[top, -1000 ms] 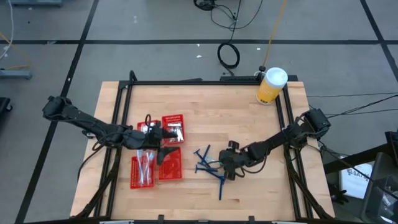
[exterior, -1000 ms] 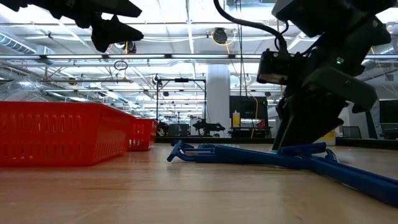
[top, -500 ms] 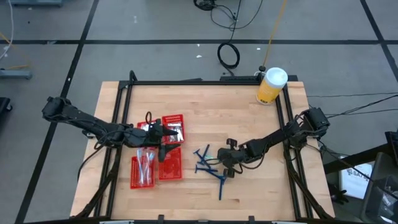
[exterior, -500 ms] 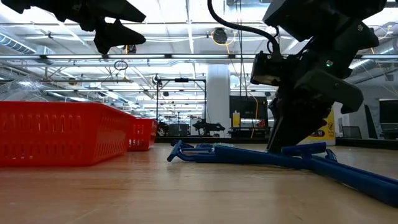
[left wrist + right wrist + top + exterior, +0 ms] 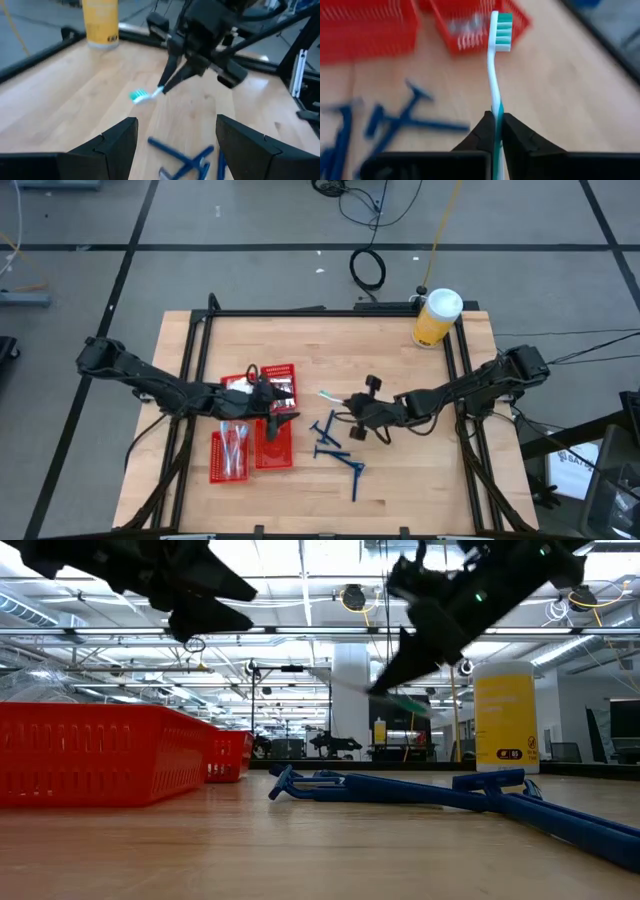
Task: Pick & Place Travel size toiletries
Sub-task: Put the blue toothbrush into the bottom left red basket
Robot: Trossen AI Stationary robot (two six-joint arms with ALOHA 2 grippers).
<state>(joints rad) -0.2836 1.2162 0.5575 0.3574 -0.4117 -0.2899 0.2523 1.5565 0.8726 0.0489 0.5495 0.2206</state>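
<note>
My right gripper (image 5: 347,402) hangs above the table's middle, shut on a white and teal toothbrush (image 5: 496,75) whose bristle head (image 5: 325,393) points toward the red baskets. Several dark blue razors (image 5: 332,442) lie flat on the wood below and nearer the front edge. My left gripper (image 5: 278,413) hovers open over the red mesh baskets (image 5: 232,458), with nothing between its fingers (image 5: 117,145). The far basket (image 5: 281,385) holds small silver and white items. My right gripper pinches the toothbrush's handle (image 5: 496,116) between its two fingertips, partway along its length. The fingers lie along the handle, slanting down from the table's right. The brush sticks straight out past the fingertips, lifted clear of the table.
A big yellow jar with a white lid (image 5: 437,318) stands at the far right corner. A black frame rail (image 5: 330,311) runs round the table's far edge and sides. Bare wood lies between the razors and the jar.
My right gripper has shut on the toothbrush among the razors, then risen with it and gone toward the far edge and a little left, so that the brush is lifted clear. My left gripper has drifted slightly toward the right over the baskets.
</note>
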